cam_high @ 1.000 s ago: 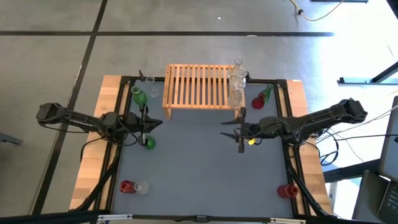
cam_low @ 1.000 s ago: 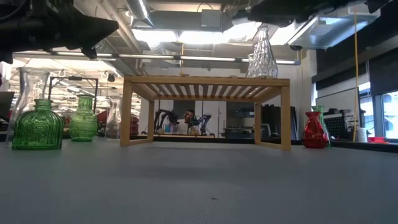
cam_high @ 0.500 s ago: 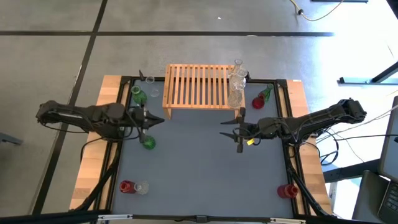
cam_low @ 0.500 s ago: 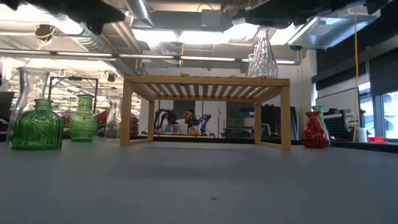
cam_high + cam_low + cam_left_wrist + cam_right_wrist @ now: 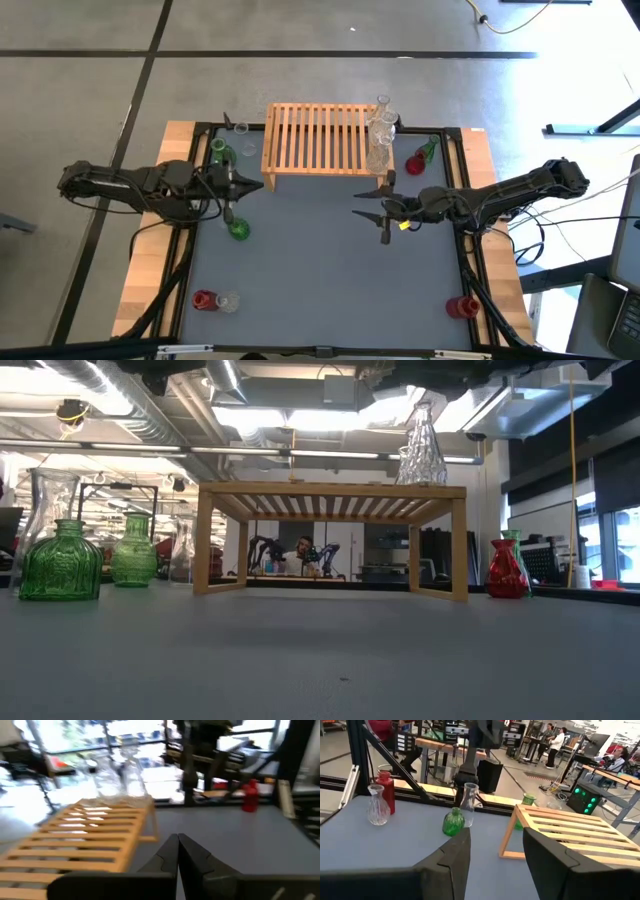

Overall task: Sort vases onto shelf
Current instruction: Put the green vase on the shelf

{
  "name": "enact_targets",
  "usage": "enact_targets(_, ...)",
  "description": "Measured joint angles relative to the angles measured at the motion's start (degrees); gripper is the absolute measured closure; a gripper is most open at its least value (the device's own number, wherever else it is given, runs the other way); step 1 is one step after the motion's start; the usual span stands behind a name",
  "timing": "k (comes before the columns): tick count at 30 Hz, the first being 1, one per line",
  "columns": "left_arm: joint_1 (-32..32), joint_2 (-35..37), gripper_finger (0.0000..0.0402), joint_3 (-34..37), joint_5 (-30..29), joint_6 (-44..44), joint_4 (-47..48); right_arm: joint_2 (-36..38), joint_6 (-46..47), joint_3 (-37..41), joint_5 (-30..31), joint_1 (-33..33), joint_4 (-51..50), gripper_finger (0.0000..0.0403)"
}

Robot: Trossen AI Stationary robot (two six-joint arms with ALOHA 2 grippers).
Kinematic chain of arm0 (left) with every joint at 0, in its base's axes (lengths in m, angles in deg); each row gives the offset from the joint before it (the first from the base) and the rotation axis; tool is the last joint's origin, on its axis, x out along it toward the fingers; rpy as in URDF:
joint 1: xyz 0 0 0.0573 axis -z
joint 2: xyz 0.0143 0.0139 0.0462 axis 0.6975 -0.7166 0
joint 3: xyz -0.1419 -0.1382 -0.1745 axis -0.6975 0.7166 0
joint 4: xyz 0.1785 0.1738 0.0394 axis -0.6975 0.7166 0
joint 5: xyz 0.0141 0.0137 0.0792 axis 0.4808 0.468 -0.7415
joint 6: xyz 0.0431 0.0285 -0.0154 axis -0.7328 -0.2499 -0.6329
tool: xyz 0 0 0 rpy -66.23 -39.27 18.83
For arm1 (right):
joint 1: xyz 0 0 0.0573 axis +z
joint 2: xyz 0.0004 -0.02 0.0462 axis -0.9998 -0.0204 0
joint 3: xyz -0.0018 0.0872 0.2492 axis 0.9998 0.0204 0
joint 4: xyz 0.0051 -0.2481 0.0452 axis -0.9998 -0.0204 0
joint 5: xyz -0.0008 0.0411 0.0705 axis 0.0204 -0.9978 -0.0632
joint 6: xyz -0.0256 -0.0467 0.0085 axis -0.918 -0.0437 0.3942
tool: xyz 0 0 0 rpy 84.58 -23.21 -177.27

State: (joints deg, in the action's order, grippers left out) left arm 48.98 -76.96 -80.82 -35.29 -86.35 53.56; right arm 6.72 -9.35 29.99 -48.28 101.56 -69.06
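Light-wood slatted shelf (image 5: 322, 138) stood at upper centre of the grey table (image 5: 320, 270) in the high view. Two clear glass vases (image 5: 380, 135) stood on its right end. Left gripper (image 5: 255, 184) hovered left of centre, near the shelf's left leg, fingers pressed together, empty. A round green glass vase (image 5: 239, 229) stood just below it. Right gripper (image 5: 366, 206) hovered right of centre, fingers moderately apart, holding nothing. A red glass vase (image 5: 416, 164) stood right of the shelf.
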Motion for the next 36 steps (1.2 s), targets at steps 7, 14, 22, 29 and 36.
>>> enact_targets(7, 0.02, -2.31, 0.0369, -0.17, -1.94, -1.51, 0.49, 0.0, -1.67, -0.02, -0.02, 0.0, 1.43, 0.0233)
enact_targets(14, 0.65, -9.5, 0.0282, -5.91, -0.63, 2.84, 7.48, 0.0, -3.19, -0.02, 1.57, -0.12, 0.23, 0.0233)
enact_targets(22, 0.63, -18.72, 0.0218, -17.8, -2.51, 11.13, 30.32, 0.0, -2.67, -0.02, 2.07, -2.96, -0.14, 0.0233)
enact_targets(29, 0.68, -23.09, 0.0209, -22.0, 1.57, 17.32, 45.95, 0.0, -1.35, -0.04, 2.04, -3.41, -0.4, 0.0233)
enact_targets(36, 1.05, -23.03, 0.0209, -20.39, 4.44, 27.74, 53.31, 0.0, -1.27, -0.04, 2.01, -3.39, -0.4, 0.0233)
